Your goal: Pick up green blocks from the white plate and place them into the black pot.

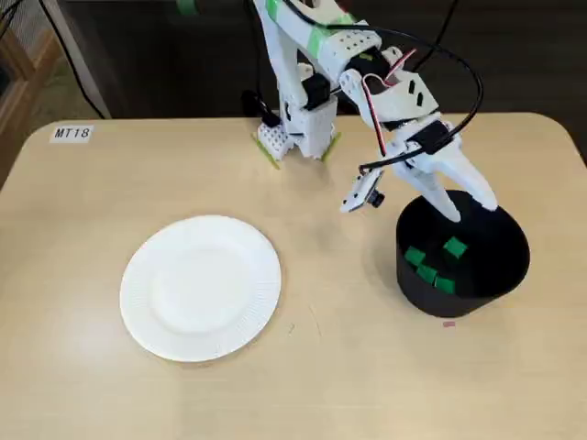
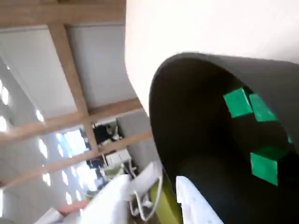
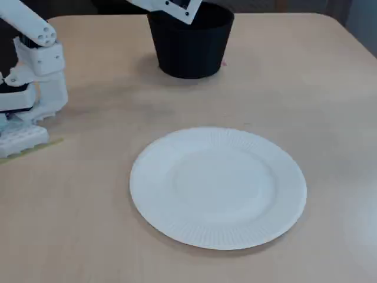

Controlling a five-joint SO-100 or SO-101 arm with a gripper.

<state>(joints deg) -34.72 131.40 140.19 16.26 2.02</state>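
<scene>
The black pot (image 1: 503, 266) stands at the right of a fixed view, with several green blocks (image 1: 454, 246) lying inside it. My white gripper (image 1: 471, 211) hangs over the pot's rim, open, with nothing between its fingers. The white plate (image 1: 200, 286) at the centre left is bare. In the wrist view I look into the pot (image 2: 196, 121) at the green blocks (image 2: 238, 102), and two white fingers show at the bottom edge. The plate (image 3: 218, 186) fills the front of a fixed view; the pot (image 3: 189, 44) stands behind it.
The arm's white base (image 1: 298, 137) is mounted at the table's far edge. A label reading MT18 (image 1: 71, 133) sits at the far left corner. A small pink scrap (image 1: 448, 323) lies just in front of the pot. Cables loop above the gripper.
</scene>
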